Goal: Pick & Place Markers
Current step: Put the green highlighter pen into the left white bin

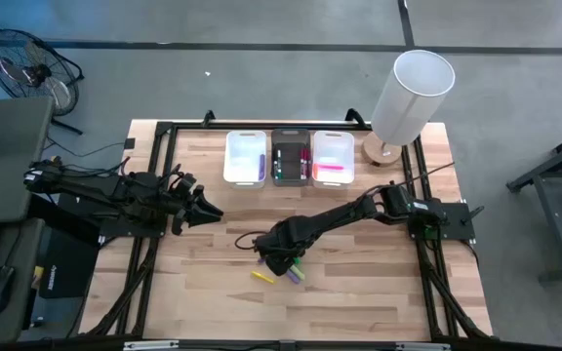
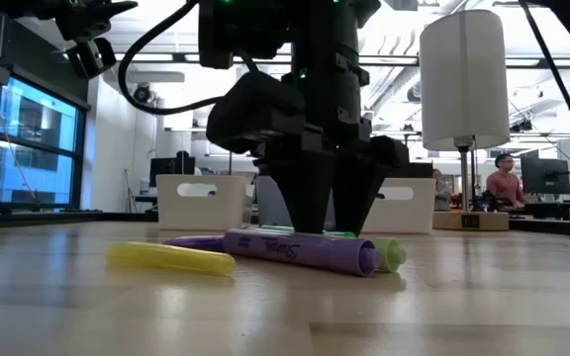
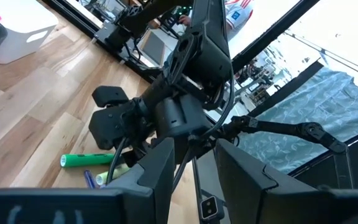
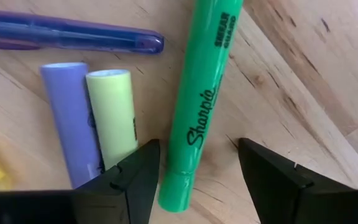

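Several markers lie flat on the table near its middle: a green highlighter (image 4: 201,106), a purple one (image 4: 70,124), a pale yellow-green one (image 4: 112,112), a purple pen (image 4: 67,34) and a yellow one (image 2: 171,259). My right gripper (image 4: 194,165) is open and points down over them (image 1: 281,263). Its fingers stand on either side of the green highlighter's end, just above the wood. In the low view its fingertips (image 2: 323,222) come down behind the purple highlighter (image 2: 300,249). My left gripper (image 1: 213,211) hovers to the left of the pile, its fingers a little apart (image 3: 194,177).
Three bins stand in a row at the far edge: a white one (image 1: 245,158), a dark one (image 1: 291,156) holding markers, and a white one (image 1: 333,159) with pink markers. A white cylinder lamp (image 1: 413,93) stands at the far right corner. Bare wood lies toward the near edge.
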You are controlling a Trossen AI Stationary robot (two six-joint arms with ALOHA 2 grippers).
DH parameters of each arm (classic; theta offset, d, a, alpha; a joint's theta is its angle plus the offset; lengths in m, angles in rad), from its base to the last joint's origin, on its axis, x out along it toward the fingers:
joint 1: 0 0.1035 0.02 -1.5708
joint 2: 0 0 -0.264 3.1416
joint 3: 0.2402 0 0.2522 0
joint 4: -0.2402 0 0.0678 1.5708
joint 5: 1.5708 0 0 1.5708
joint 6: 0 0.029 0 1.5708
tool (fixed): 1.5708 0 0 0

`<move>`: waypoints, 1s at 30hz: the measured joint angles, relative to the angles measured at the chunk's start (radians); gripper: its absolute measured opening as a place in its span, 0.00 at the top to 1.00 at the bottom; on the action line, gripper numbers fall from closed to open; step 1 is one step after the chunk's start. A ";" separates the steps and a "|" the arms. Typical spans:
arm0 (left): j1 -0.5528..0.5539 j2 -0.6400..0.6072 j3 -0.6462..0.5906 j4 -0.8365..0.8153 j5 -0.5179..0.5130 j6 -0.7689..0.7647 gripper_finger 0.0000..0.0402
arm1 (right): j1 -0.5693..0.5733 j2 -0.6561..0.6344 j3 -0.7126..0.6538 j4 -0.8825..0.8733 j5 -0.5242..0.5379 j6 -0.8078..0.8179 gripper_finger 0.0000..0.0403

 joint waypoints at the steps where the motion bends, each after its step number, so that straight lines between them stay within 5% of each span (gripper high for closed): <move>1: 0.000 0.000 0.000 -0.002 0.000 0.000 0.71 | 0.001 0.000 0.000 -0.001 0.003 0.000 0.49; 14: 0.000 0.000 0.000 -0.003 0.000 -0.004 0.71 | 0.004 0.002 -0.001 -0.018 0.015 -0.034 0.87; 23: 0.000 0.000 0.000 -0.002 -0.003 -0.004 0.71 | 0.004 -0.018 -0.007 -0.052 0.022 -0.071 0.87; 30: 0.000 0.000 0.000 -0.001 -0.004 -0.004 0.71 | 0.010 -0.145 -0.005 -0.119 0.146 -0.067 0.87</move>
